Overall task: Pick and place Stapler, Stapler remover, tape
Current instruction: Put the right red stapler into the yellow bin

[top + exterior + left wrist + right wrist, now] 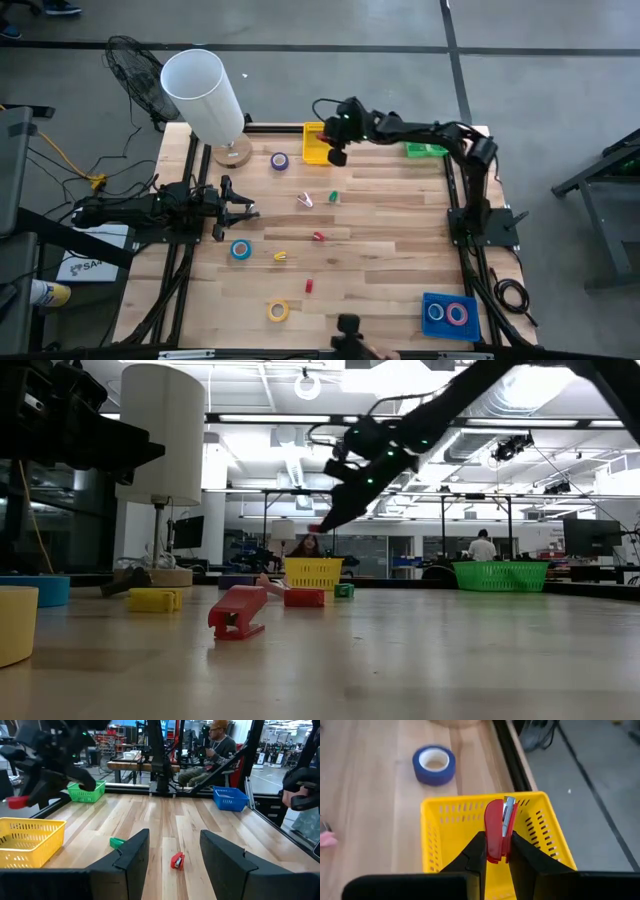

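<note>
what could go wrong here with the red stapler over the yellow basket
The right gripper holds the red stapler upright by its lower end above the yellow basket. It looks closer to the far wall than to the middle, so on release it might strike the rim and tip out, possibly toward the blue tape roll lying just beyond the basket.

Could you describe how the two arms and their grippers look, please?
Both arms are dark, nearly black, with thin jointed links and black cables along them. The left gripper has two broad, flat, matte black fingers. The right gripper has the same dark wedge-shaped fingers. Small green lights glow on the right arm.
</note>
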{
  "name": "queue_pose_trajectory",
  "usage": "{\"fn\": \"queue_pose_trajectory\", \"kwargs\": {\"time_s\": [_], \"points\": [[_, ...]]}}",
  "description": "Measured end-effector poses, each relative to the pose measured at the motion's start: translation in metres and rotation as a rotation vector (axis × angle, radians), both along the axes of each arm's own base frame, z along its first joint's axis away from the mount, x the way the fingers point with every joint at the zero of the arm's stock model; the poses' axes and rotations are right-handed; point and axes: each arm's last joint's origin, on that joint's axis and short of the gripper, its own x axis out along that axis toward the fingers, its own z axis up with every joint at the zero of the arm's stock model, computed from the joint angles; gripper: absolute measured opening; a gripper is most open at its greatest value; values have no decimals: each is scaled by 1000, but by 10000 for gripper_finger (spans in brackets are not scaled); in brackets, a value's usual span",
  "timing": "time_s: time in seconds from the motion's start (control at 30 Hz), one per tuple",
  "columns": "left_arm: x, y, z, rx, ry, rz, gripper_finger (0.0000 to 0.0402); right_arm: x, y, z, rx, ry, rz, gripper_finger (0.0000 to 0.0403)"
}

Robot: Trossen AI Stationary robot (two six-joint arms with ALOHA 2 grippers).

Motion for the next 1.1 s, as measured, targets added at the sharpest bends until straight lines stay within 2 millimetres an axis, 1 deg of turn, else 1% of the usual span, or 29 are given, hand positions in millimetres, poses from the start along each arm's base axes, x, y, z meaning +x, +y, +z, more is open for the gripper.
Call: {"fn": "queue_pose_trajectory", "kwargs": {"time_s": [0.13,0.23,0.4,0.57,0.67,0.8,0.97,1.1], "points": [[0,0,0,0,0,0,175,14,-9,6,23,77,8,48],[0,0,0,0,0,-1,175,22,-15,6,36,108,13,48],[0,0,0,0,0,0,175,31,-20,-4,48,132,16,49],[0,0,0,0,0,0,175,32,-21,-16,94,156,-21,49],[0,0,0,0,0,-1,175,30,-21,-19,107,187,-37,53],[0,0,0,0,0,0,175,29,-20,-20,86,223,-74,74],[0,0,0,0,0,0,175,28,-20,-21,91,230,-73,104],[0,0,0,0,0,0,175,28,-19,-21,94,234,-72,119]]}}
